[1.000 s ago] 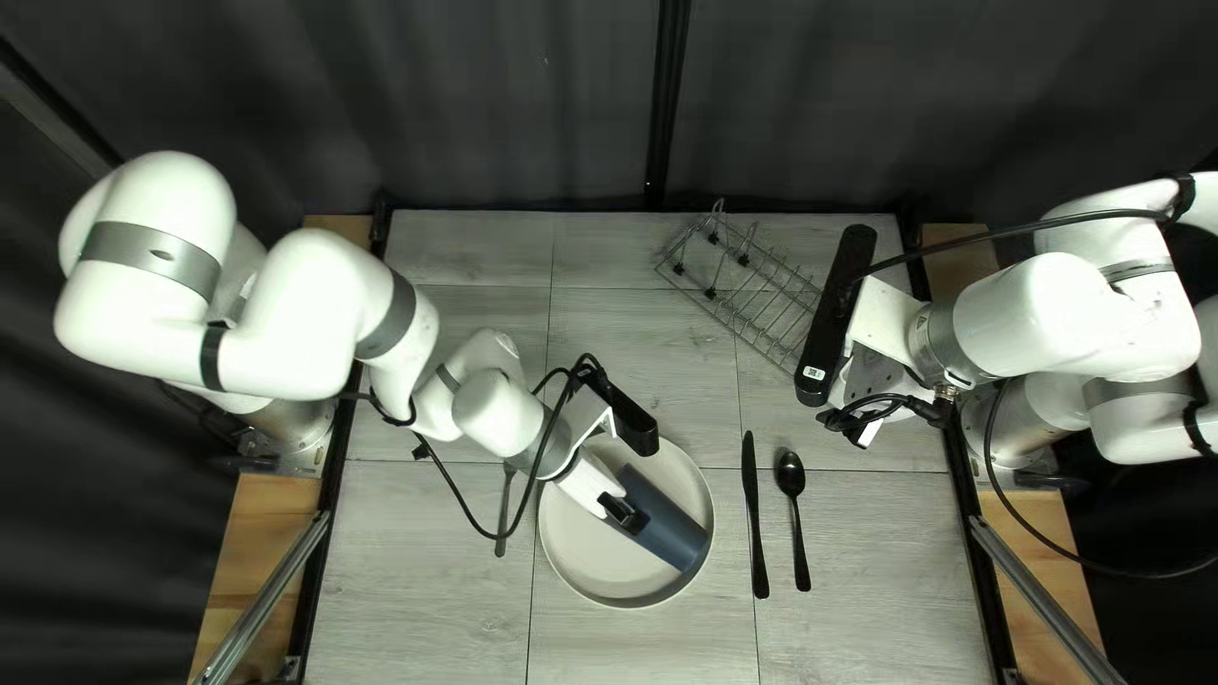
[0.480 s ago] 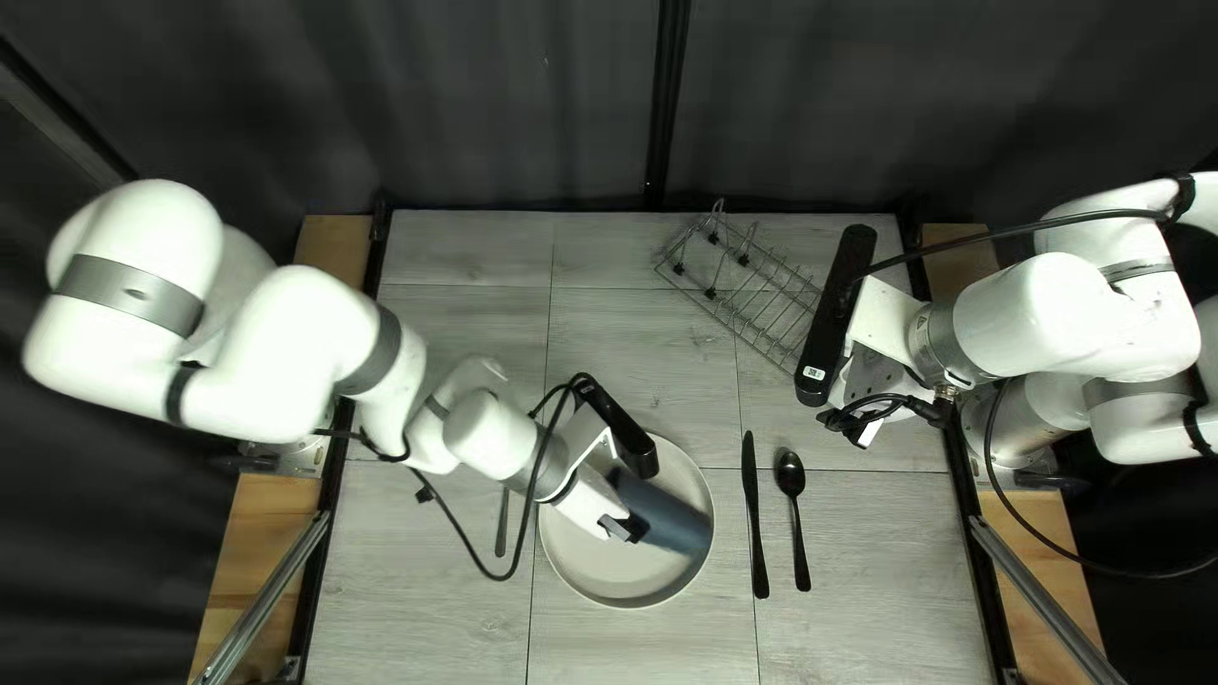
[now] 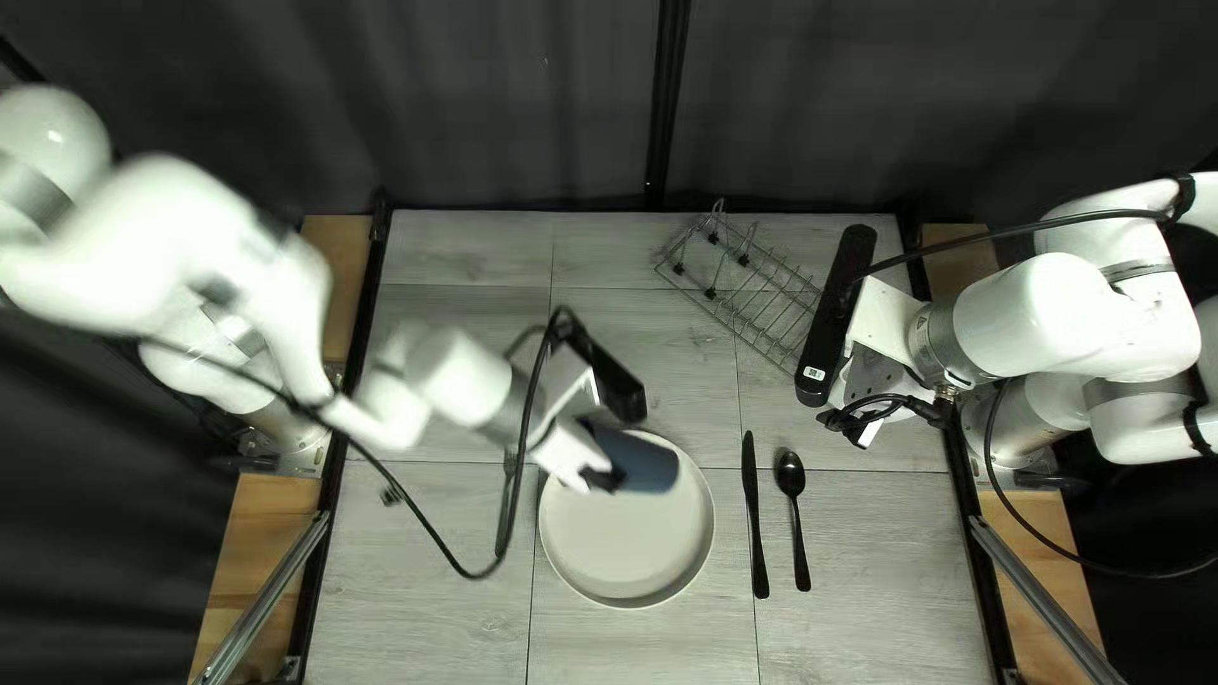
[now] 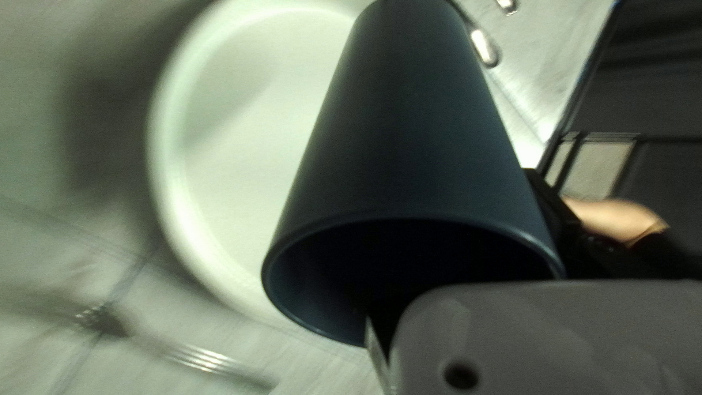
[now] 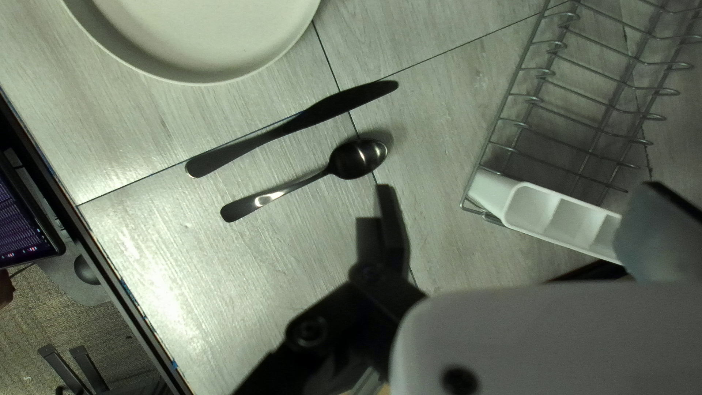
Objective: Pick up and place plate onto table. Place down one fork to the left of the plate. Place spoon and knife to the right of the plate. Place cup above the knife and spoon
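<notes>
Top left view: the plate (image 3: pixel 626 546) lies flat on the pale wood-grain table (image 3: pixel 419 609), near the middle of the near half. Our left gripper (image 3: pixel 607 473) has the cup (image 3: pixel 642 462) pinched between its fingers, over the far part of the plate; the cup is tilted well over on its side. Left wrist view: the cup's open mouth faces the camera and the narrower end points away; one black finger shows against its side, the other hidden by the cup. Our left arm (image 3: pixel 178 254) is blurred, its cable (image 3: pixel 444 552) looping over the table. Fork (image 3: pixel 503 518) set just left of the plate, partly under that cable in the top left view. To the plate's right, knife (image 3: pixel 756 520) then spoon (image 3: pixel 798 527), apart and roughly parallel, handles toward the near edge; knife is the closer of the two to the plate. Our right gripper (image 3: pixel 865 431) hangs beyond the spoon, beside the wire rack (image 3: pixel 711 293). Its own view shows the fingers spread wide with nothing pinched, one near the spoon's bowl, the other blurred by the rack's white holder (image 5: pixel 559 216). Past the table's edge there, a screen (image 5: pixel 29 212) is partly in sight.
</notes>
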`<act>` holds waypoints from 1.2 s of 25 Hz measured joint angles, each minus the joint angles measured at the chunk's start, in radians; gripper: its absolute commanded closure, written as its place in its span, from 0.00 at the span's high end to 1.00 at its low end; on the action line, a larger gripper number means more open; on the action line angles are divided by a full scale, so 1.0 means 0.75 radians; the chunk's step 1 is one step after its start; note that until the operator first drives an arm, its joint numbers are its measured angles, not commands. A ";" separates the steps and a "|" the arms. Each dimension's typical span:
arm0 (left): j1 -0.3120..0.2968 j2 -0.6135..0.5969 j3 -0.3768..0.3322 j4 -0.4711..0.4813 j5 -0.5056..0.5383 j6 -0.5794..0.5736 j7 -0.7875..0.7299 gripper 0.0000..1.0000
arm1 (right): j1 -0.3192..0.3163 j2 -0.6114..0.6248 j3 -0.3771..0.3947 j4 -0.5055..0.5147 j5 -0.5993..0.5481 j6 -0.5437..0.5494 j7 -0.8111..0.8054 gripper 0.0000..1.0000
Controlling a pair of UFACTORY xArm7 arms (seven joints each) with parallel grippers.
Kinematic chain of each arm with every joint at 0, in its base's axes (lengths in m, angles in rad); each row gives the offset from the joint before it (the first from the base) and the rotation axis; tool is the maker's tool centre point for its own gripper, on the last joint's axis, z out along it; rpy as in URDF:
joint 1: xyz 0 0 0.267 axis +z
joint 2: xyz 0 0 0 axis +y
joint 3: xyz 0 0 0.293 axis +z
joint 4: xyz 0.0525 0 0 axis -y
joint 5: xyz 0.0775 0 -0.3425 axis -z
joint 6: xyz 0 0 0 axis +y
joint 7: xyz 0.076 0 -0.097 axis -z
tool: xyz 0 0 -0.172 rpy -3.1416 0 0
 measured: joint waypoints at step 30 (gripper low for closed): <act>-0.073 0.523 0.445 0.557 -0.473 0.965 0.892 0.00 | 0.000 0.000 0.000 0.000 0.000 0.000 0.000 1.00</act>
